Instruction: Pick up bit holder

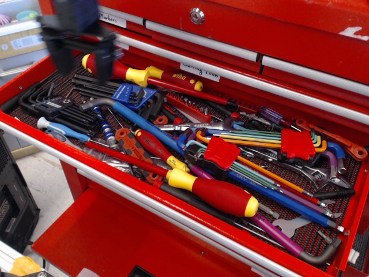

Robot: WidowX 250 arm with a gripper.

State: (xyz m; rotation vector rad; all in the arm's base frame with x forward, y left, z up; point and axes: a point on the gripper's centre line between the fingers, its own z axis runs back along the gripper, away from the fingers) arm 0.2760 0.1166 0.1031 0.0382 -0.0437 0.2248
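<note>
One bit holder (187,107) lies right of the claw (78,55).

High oblique view over drawer (34,141)

The dark blue-black gripper (81,49) is smeared by motion blur and cropped by the top edge; its jaw state cannot be read.
</note>
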